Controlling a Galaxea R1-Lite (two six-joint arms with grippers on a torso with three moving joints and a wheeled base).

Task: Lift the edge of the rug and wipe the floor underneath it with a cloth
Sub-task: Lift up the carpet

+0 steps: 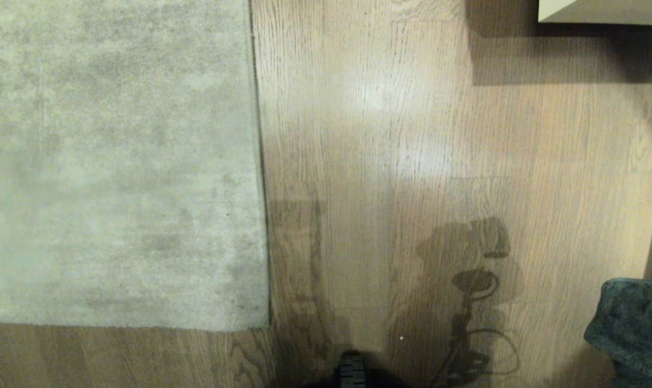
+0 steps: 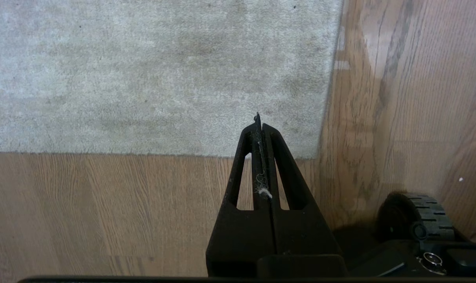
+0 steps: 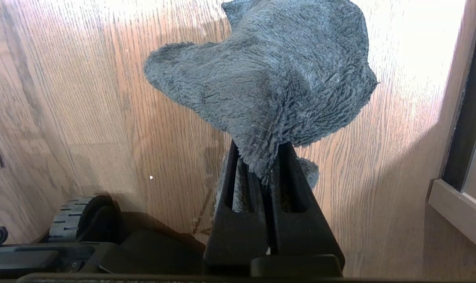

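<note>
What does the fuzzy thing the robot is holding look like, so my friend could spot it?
Start at the big pale rug on the wood floor, then look far to the robot's right. There the right gripper is shut on the cloth. It is the only dark grey-teal, fluffy, lumpy thing around.
</note>
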